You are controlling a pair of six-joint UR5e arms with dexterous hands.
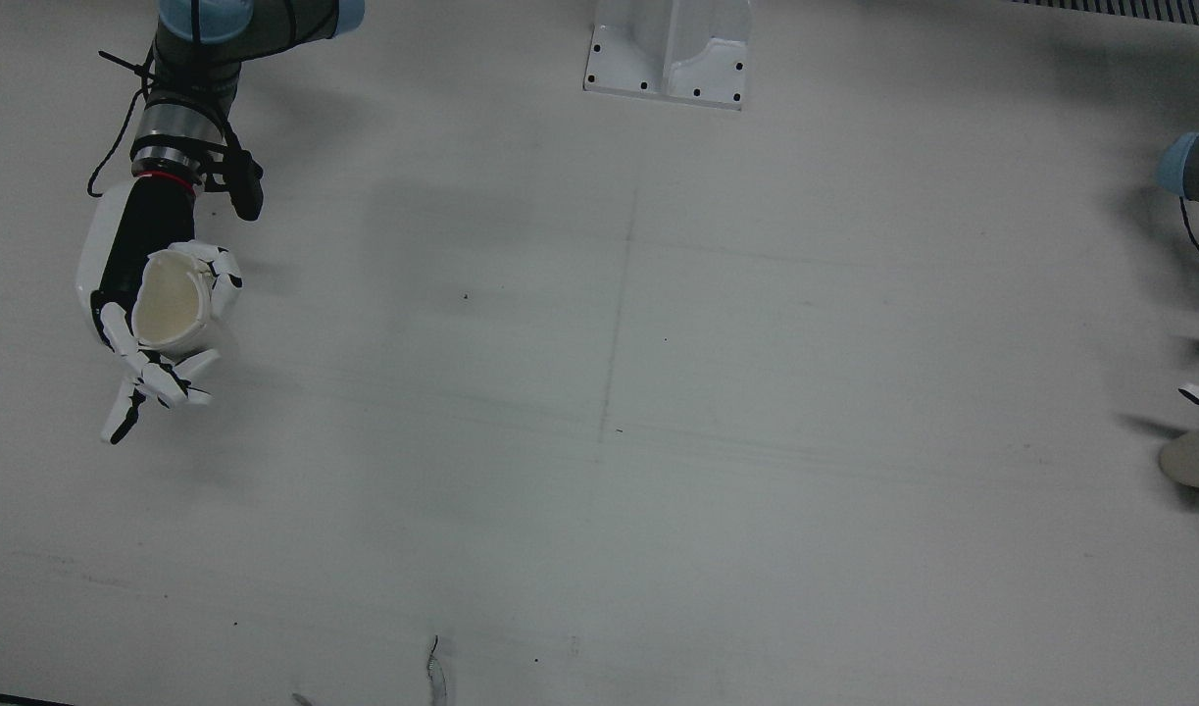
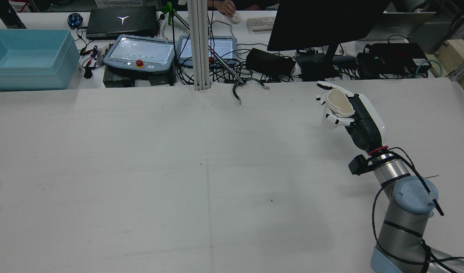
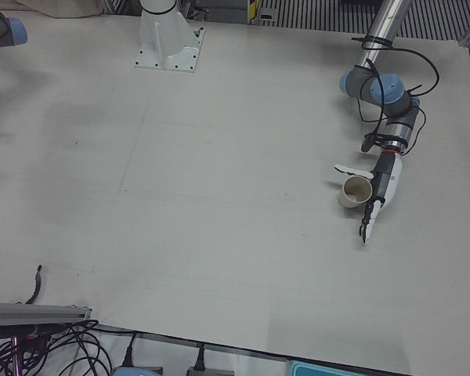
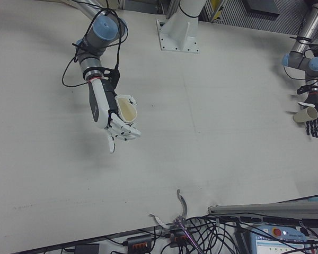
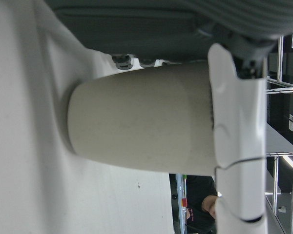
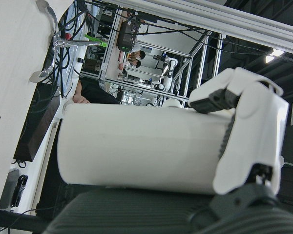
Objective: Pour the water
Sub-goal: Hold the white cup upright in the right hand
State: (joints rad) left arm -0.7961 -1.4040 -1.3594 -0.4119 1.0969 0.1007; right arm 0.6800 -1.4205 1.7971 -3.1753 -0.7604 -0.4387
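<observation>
My right hand point(image 1: 158, 324) is shut on a white cup point(image 1: 171, 299) and holds it off the table, mouth up and slightly tilted. It also shows in the rear view point(image 2: 349, 112), with the cup point(image 2: 340, 102), and in the right-front view point(image 4: 114, 119). The right hand view shows the cup point(image 6: 141, 148) from the side, clear of the table. My left hand point(image 3: 378, 188) is closed around a beige cup point(image 3: 354, 190) near the table's side edge. In the left hand view the cup point(image 5: 136, 126) has its base at the table surface. The front view shows this cup point(image 1: 1197, 456) at its right edge.
A white pedestal base point(image 1: 668, 54) stands at the robot's side of the table. A bent metal piece point(image 2: 241, 89) lies at the operators' edge. Beyond that edge are a blue bin point(image 2: 27, 57), pendants, cables and a monitor point(image 2: 326, 22).
</observation>
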